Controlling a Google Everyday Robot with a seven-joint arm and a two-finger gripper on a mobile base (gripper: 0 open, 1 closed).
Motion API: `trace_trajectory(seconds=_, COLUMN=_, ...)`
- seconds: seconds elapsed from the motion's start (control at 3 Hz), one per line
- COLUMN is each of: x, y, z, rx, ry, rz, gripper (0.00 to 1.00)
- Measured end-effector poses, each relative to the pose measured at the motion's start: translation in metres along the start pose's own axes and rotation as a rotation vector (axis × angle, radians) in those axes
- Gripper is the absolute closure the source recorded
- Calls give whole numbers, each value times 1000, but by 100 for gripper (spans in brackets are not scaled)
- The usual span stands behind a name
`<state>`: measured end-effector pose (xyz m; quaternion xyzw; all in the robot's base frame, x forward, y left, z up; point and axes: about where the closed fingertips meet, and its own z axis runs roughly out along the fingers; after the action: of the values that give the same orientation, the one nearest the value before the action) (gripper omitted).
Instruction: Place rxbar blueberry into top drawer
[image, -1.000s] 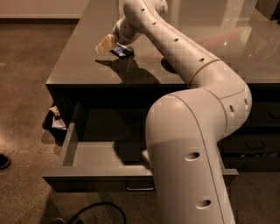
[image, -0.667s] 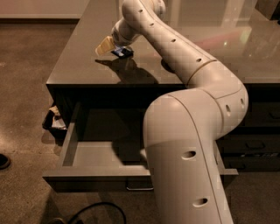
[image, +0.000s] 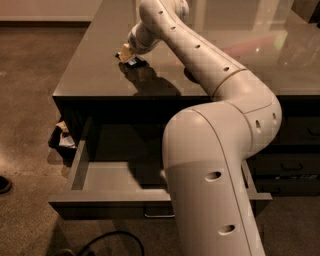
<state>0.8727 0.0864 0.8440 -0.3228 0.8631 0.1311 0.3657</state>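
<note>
The rxbar blueberry (image: 134, 61), a small dark blue bar with white markings, lies on the grey counter top (image: 95, 75) near its left part. My gripper (image: 127, 52) is right at the bar's left end, low over the counter and touching or nearly touching it. The top drawer (image: 112, 177) stands pulled out below the counter's front edge, its light grey inside bare where it shows. Its metal bar handle (image: 159, 216) is on the front. My white arm (image: 210, 150) covers the drawer's right part.
A dark bin with crumpled paper (image: 62, 140) sits on the floor left of the drawer. Narrower dark drawers (image: 292, 165) are at the right. A black cable (image: 112, 240) lies on the floor in front. A shoe tip (image: 4, 184) is at the left edge.
My gripper's fingers have closed to about half open. My gripper stays at the blue bar on the counter, shifted only very slightly. The drawer stays open.
</note>
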Motion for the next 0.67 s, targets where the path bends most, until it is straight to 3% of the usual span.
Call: trace_trajectory(seconds=0.67, x=-8, y=5, z=-15, rx=-5, ry=-25, rz=-41, gripper=97)
